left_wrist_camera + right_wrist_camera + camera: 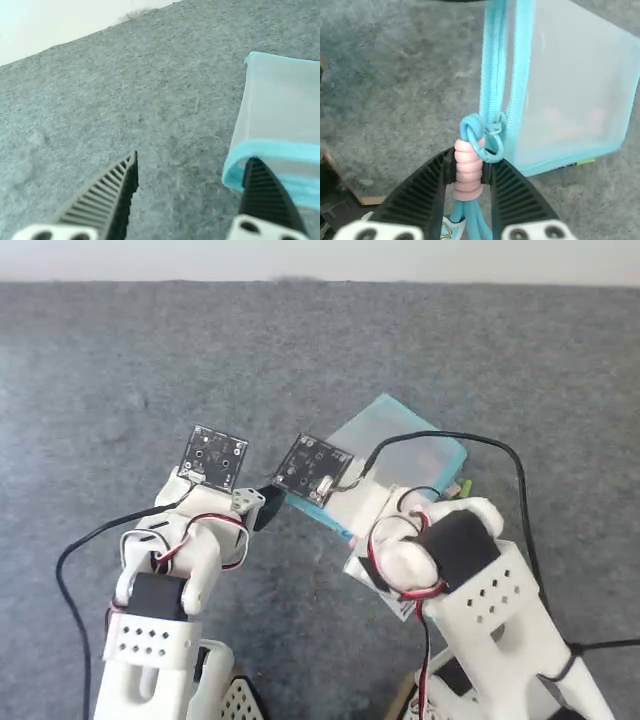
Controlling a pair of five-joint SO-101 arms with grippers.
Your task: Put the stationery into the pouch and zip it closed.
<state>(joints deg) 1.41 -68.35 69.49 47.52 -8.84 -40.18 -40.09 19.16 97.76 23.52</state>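
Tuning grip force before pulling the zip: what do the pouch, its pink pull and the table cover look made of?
Pouch: translucent frosted plastic, likely soft; contents show blurred; blue woven-looking zipper tape. Pink pull: ribbed, matte, probably rubber or silicone. Table cover: grey felt-like fabric, fuzzy.

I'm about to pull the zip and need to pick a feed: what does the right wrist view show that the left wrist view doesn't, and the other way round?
Right wrist view: the right gripper shut on the pink beaded zip pull, with the zipper running away from it.
Left wrist view: the left gripper open, one finger in front of the blue-trimmed corner of the pouch; contact unclear.
Both: the translucent pouch held up over the grey mat.
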